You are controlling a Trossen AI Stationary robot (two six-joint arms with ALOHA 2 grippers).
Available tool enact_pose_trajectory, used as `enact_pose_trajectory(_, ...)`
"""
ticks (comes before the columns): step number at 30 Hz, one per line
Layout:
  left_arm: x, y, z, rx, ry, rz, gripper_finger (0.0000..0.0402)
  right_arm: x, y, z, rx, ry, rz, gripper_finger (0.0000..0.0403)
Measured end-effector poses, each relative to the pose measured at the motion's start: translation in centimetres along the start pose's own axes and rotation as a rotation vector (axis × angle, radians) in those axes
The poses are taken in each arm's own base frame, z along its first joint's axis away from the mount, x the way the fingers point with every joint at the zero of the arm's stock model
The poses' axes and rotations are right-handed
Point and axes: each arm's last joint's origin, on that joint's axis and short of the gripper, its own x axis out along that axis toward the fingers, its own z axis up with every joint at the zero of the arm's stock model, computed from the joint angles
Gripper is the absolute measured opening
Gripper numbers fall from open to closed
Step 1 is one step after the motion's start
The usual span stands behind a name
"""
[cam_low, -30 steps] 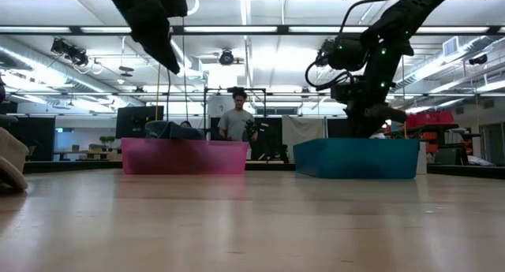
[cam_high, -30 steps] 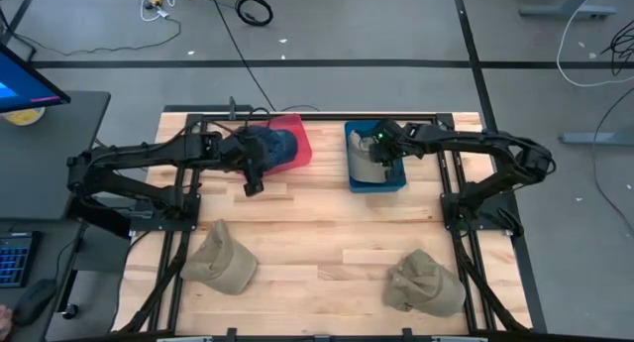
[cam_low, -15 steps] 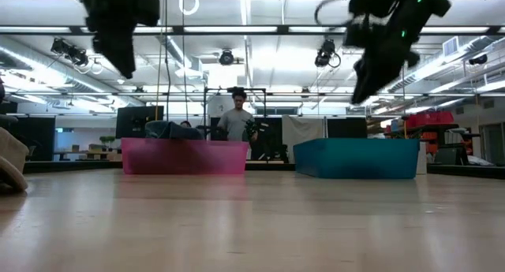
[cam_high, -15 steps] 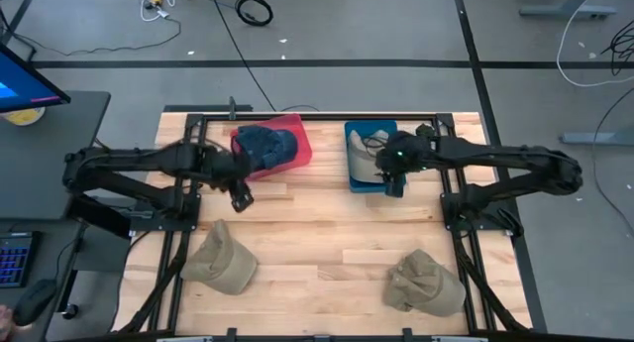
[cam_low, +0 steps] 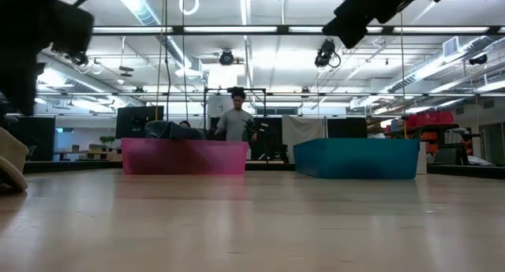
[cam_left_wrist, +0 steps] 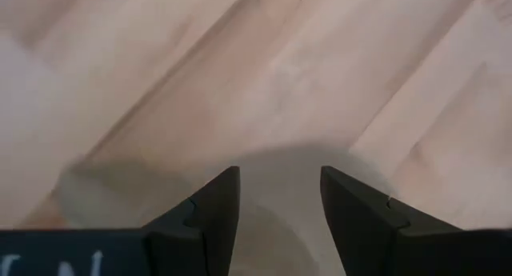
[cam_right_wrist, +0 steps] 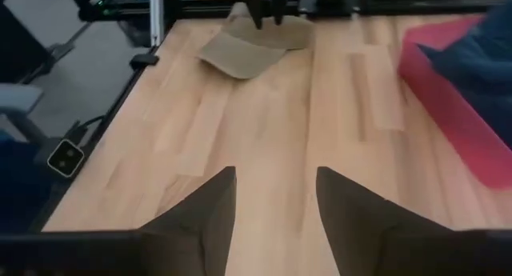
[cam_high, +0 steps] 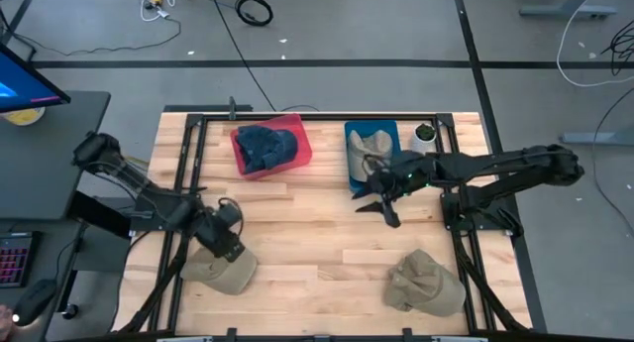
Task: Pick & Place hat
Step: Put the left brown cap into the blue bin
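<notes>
Tan hats: one lies at the front left of the surface point(cam_high: 220, 267), one at the front right point(cam_high: 424, 283); both rest flat on the wood, well apart from each other.
Binned hats: a dark blue hat point(cam_high: 267, 144) fills the red bin point(cam_high: 303, 144); a tan hat point(cam_high: 373, 144) lies in the blue bin point(cam_high: 374, 182) just beside it.
Left gripper point(cam_high: 226, 245): over the upper edge of the front-left hat; fingers point(cam_left_wrist: 210, 212) spread apart and holding nothing, pale fabric showing between them in the left wrist view.
Right gripper point(cam_high: 379, 204): above bare wood just in front of the blue bin; fingers point(cam_right_wrist: 206, 204) released and parted, empty, pointing across the boards toward the far tan hat point(cam_right_wrist: 252, 46).
Surface point(cam_high: 327, 233): pale wooden planks in a black metal frame, bins at the back edge, hats at the front corners; a small round green-topped object point(cam_high: 425, 133) sits at the back right.
Low view: red bin point(cam_low: 185, 156) and blue bin point(cam_low: 357, 158) side by side at the far edge, a slice of tan hat point(cam_low: 11, 163) at the near left.
Room: grey floor with dark tape lines, a coiled black cable point(cam_high: 255, 10), a lit blue screen point(cam_high: 25, 79) on a dark desk to the left.
Background: long ceiling lights, hanging fixtures, a person point(cam_low: 234, 120) standing behind the red bin.
</notes>
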Motion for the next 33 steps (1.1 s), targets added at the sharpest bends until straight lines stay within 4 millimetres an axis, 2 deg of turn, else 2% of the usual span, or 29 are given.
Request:
enact_pose_trajectory(8, -0.5, -0.2, -3.3, -0.125, 0.057, -0.021, 0.0178, 4.0, 0.6, -1.3, -0.028, 0.104, 0.048, 0.0178)
enact_pose_trajectory(13, -0.3, -0.3, -5.1, -0.108, 0.071, 0.018, 0.0178, 6.6, 0.5, -2.6, 0.008, 0.182, 0.057, 0.0178)
enact_pose_trajectory(20, -0.4, -0.8, -6.5, -0.098, 0.071, 0.01, 0.0178, 9.3, 0.8, -3.0, -0.018, 0.133, 0.079, 0.0178)
enact_pose_trajectory(25, -0.4, -0.7, -6.8, -0.097, 0.002, 0.005, 0.0178, 10.4, 1.3, -2.7, -0.06, 0.057, 0.098, 0.0178)
enact_pose_trajectory(29, 0.7, -0.6, -7.1, -0.131, -0.037, 0.036, 0.0178, 10.6, 1.7, -2.3, -0.115, 0.006, 0.111, 0.0178)
enact_pose_trajectory(33, 2.0, -1.4, -7.7, -0.135, -0.032, 0.026, 0.0178, 10.7, 2.2, -2.0, -0.134, -0.024, 0.123, 0.0178)
